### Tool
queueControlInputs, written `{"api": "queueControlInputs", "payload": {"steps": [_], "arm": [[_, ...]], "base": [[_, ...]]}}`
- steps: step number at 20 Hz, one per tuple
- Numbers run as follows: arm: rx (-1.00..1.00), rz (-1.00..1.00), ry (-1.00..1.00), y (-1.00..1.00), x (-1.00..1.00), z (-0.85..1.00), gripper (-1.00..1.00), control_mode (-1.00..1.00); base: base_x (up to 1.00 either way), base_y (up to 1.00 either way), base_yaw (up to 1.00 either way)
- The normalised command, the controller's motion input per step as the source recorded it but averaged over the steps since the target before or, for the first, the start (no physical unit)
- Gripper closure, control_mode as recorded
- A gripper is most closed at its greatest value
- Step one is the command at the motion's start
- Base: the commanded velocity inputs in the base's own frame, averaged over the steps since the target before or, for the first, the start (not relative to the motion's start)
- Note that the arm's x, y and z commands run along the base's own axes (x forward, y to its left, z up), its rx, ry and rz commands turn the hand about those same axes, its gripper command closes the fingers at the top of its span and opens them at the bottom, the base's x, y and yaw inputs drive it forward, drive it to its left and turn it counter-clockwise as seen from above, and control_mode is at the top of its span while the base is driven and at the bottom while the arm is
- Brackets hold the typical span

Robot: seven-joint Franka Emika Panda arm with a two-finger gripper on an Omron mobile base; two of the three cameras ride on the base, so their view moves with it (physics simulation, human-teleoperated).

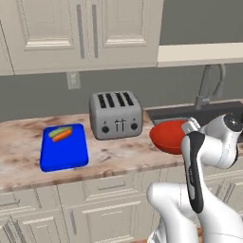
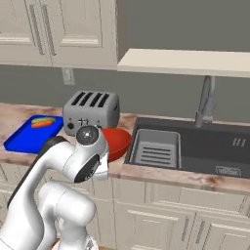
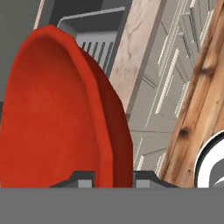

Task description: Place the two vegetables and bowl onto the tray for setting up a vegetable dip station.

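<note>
Gripping the rim of the bowl (image 3: 52,113), the fingers (image 3: 85,178) are clamped on it; the bowl is held tilted above the worktop (image 1: 118,154), between the toaster (image 1: 116,115) and the sink (image 2: 195,146). The tray (image 1: 64,151) is set left of the toaster, with two vegetables (image 1: 60,133) laid at its far end.

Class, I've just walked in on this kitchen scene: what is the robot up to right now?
The robot's claw is shut on the rim of the red bowl, holding it tilted just above the counter, between the toaster and the sink. The two vegetables already lie on the blue tray, at the counter's left end. The bowl is the one thing not yet on the tray.
</note>
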Motion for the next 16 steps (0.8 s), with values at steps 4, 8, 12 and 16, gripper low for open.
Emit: {"api": "queueControlInputs", "payload": {"steps": [4, 8, 12, 16], "arm": [[0.0, 0.0, 0.0, 0.0, 0.0, 0.0, 1.0, 1.0], [0.0, 0.0, 0.0, 0.0, 0.0, 0.0, 1.0, 1.0], [0.0, 0.0, 0.0, 0.0, 0.0, 0.0, 1.0, 1.0], [0.0, 0.0, 0.0, 0.0, 0.0, 0.0, 1.0, 1.0]], "base": [[0.0, 0.73, 0.0], [0.0, 0.7, 0.0], [0.0, 0.69, 0.01], [0.0, 0.68, 0.01]]}}
